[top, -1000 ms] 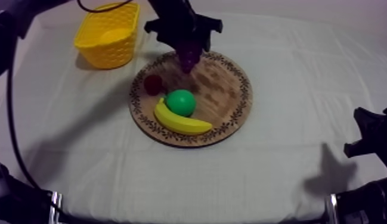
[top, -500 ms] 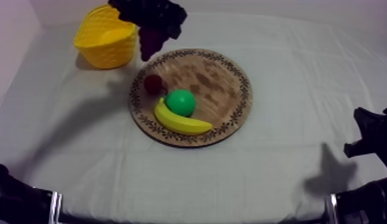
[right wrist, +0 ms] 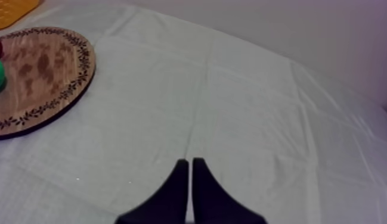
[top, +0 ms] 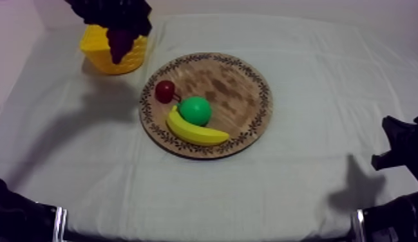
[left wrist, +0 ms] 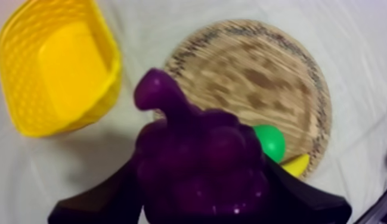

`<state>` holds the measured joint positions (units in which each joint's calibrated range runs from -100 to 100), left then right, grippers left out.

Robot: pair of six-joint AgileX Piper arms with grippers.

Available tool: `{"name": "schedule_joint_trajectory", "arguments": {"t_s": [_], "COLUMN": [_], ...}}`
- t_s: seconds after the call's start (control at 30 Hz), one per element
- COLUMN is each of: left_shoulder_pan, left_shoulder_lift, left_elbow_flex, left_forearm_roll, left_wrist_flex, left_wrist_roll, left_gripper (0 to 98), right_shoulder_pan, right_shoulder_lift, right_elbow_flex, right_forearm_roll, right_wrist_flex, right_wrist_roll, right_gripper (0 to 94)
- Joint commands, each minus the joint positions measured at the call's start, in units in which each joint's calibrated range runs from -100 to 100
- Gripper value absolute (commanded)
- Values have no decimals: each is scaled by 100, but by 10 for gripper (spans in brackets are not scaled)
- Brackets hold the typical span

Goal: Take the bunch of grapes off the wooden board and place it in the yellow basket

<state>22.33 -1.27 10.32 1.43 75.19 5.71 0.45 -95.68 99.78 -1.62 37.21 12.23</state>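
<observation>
Grey-white cloth covers the worktop (top: 314,58). Left hand (left wrist: 198,199) grips the bunch of grapes (top: 120,42) above the yellow basket (top: 94,50) edge; right hand (right wrist: 190,189) sits pinched together, empty.

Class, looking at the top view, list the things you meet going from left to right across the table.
Yellow basket, small red fruit, green ball. Omitted as overlapping: bunch of grapes in the left end effector at the basket, banana, wooden board.
</observation>
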Motion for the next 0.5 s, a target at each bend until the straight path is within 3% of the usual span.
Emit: {"name": "schedule_joint_trajectory", "arguments": {"t_s": [0.0, 0.47], "left_shoulder_pan": [-321, -1207], "left_shoulder_lift": [-47, -271], "left_elbow_flex": [34, 262], "left_forearm_roll": [35, 64], "left_wrist_flex": [-22, -82], "left_wrist_roll": [-25, -77], "left_gripper": [579, 579], "right_shoulder_pan": [0, 0], "right_shoulder_lift": [0, 0], "right_elbow_flex": [-1, -1], "right_forearm_roll": [-2, -2], "right_wrist_flex": [-3, -3], "right_wrist_roll": [1, 1], "right_gripper": [5, 5]}}
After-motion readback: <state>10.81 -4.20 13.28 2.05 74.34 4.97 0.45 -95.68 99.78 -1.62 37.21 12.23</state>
